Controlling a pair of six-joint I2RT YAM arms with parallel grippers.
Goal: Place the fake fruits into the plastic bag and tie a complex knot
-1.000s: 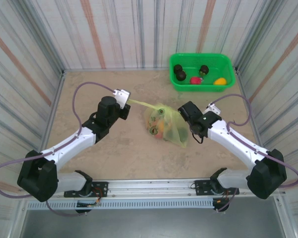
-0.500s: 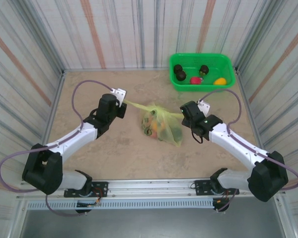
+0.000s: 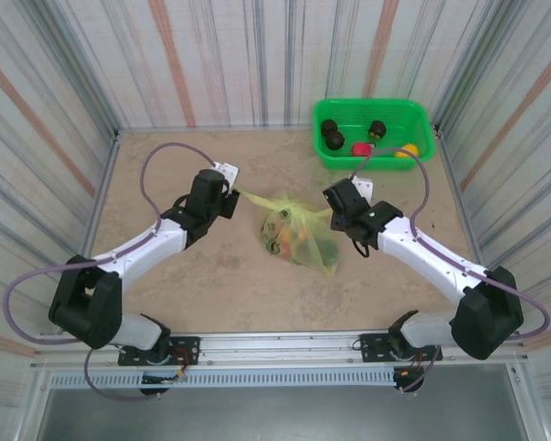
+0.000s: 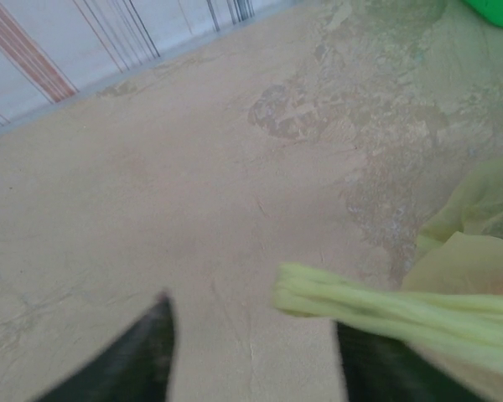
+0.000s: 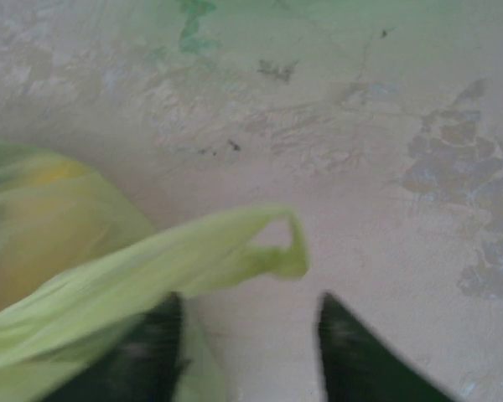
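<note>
Left gripper (image 4: 251,335) stands with fingers apart, a bag handle (image 4: 386,311) draped over one finger, apparently not pinched. Right gripper (image 5: 247,331) is parted too, its handle loop (image 5: 235,251) lying across a finger. Overhead, both handles stretch sideways from the bag (image 3: 323,246) mid-table, probably spread for knotting. The overhead view adds fruits (image 3: 294,241) inside, and a few more in the far basket (image 3: 367,162).

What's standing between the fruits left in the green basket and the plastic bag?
The right gripper is in the way. It hangs right beside the plastic bag, on the straight line from the fruits in the green basket. I see nothing else on the tabletop along that line.
</note>
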